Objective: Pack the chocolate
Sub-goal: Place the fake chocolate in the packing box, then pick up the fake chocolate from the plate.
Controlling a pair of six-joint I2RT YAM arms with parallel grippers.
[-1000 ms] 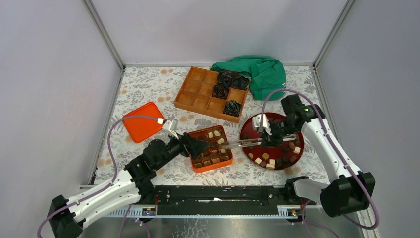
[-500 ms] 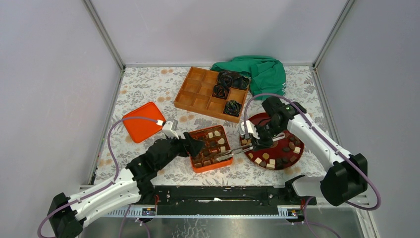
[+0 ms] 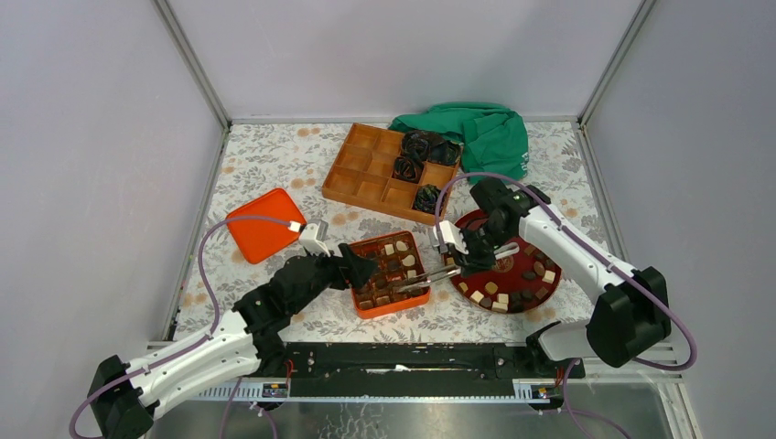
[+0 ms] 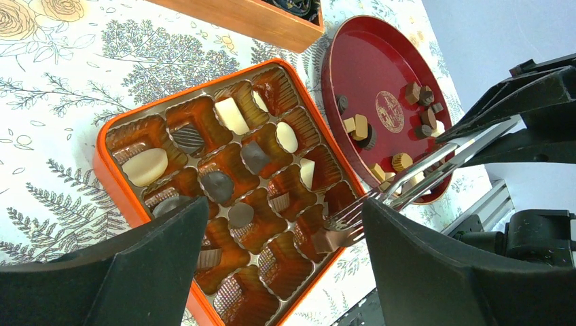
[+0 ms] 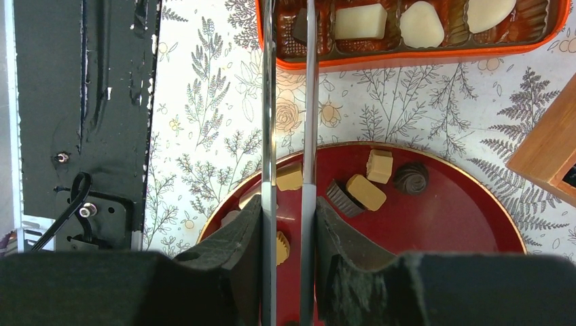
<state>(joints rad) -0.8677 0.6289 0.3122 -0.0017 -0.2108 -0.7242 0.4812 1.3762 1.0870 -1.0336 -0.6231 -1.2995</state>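
An orange chocolate box (image 3: 396, 306) with partly filled cells lies in the middle; it also shows in the left wrist view (image 4: 102, 163). A red round plate (image 3: 551, 293) to its right holds several loose chocolates (image 5: 366, 192). My right gripper (image 3: 468, 256) (image 5: 289, 204) is shut on metal tongs (image 3: 437, 274) (image 4: 435, 159). The tong tips pinch a brown chocolate (image 4: 328, 240) over the box's near right corner. My left gripper (image 3: 366, 268) (image 4: 285, 204) is open and empty, just above the box's left side.
A wooden compartment tray (image 3: 366, 174) with black crinkled bundles (image 3: 421, 151) stands behind the box. A green cloth (image 3: 485, 137) lies at the back right. An orange lid (image 3: 264, 224) lies to the left. The black base rail (image 5: 81, 102) runs along the near edge.
My right arm has moved slightly left, the tongs still reaching from over the red plate into the box. The left arm has barely moved.
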